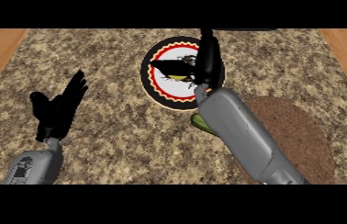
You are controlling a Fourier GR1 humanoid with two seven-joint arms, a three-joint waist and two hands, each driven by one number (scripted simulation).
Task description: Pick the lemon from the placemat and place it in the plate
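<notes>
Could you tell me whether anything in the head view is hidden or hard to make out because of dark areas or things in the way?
Head view: the black right hand over the plate merges with dark patches there, so its fingers cannot be told; only a yellow sliver of the lemon shows; the right forearm hides part of the placemat and most of a green object.

Even, flat light — no glare, faint shadows.

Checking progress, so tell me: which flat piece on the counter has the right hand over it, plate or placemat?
The plate, round with a red and black rim; the right hand is above it, not the brown placemat.
</notes>
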